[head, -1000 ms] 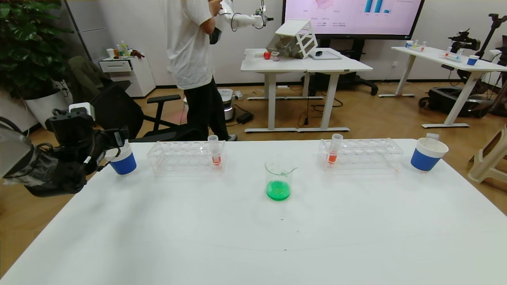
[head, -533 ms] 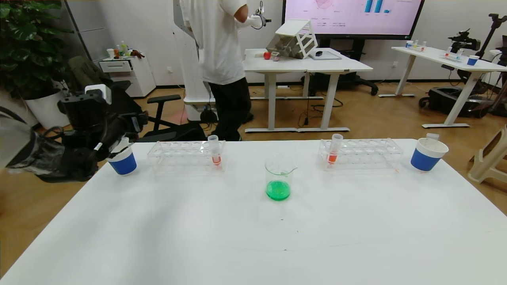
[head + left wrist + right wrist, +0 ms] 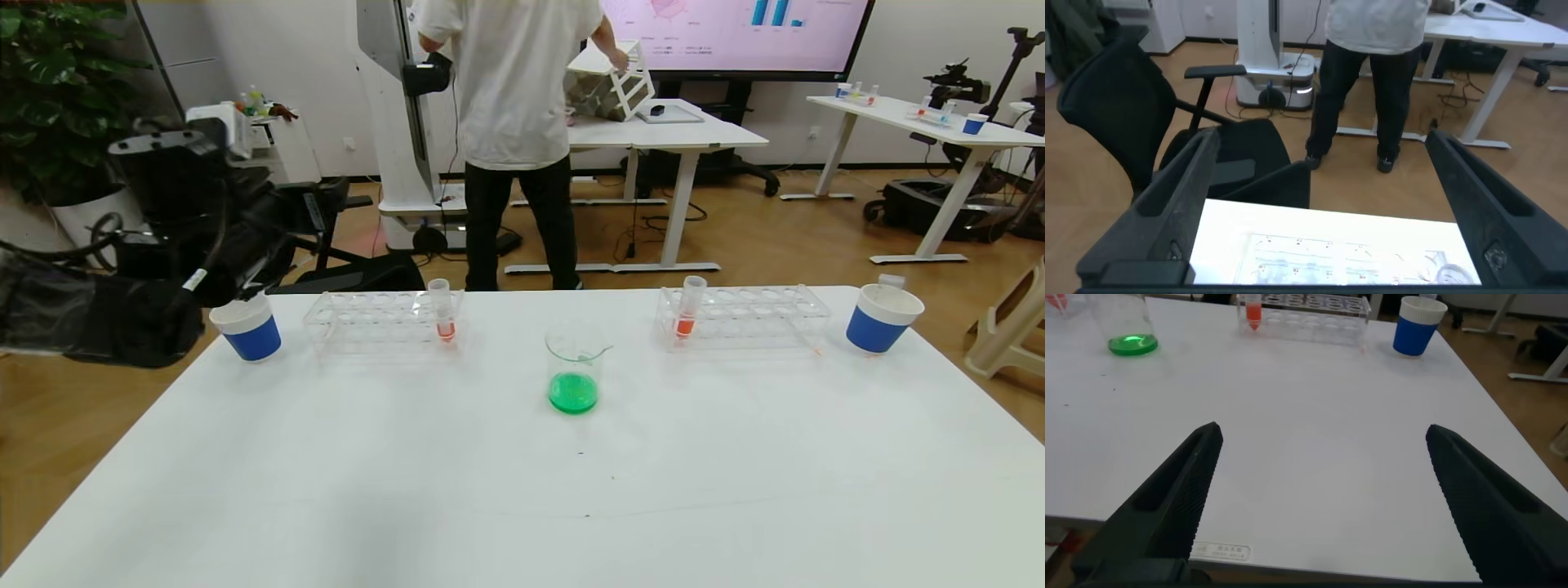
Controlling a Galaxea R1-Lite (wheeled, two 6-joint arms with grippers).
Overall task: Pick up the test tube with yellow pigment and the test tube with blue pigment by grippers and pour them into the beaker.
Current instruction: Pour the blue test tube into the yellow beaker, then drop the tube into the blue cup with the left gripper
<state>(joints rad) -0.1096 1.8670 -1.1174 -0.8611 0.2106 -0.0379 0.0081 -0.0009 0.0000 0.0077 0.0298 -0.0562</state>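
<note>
The beaker (image 3: 575, 366) stands mid-table with green liquid in its bottom; it also shows in the right wrist view (image 3: 1127, 331). The test tube with yellow pigment and the test tube with blue pigment are in the blue cups. My left gripper (image 3: 1321, 137) hangs open and empty above the table's far left corner, over the left rack's end (image 3: 1290, 261); its arm (image 3: 163, 237) rises above the left blue cup (image 3: 247, 328). Low over the near right of the table, my right gripper (image 3: 1323, 430) is open, with only bare tabletop between its fingers.
Two clear racks (image 3: 380, 320) (image 3: 747, 314) flank the beaker, each holding an orange-red tube (image 3: 442, 310) (image 3: 688, 309). A second blue cup (image 3: 882, 320) stands far right with a clear tube top (image 3: 891, 281) poking out. A person (image 3: 514, 122) and an office chair (image 3: 1143, 106) are behind the table.
My left arm has lifted up and back from the left blue cup, gripper still open. The person in the background has walked to the right.
</note>
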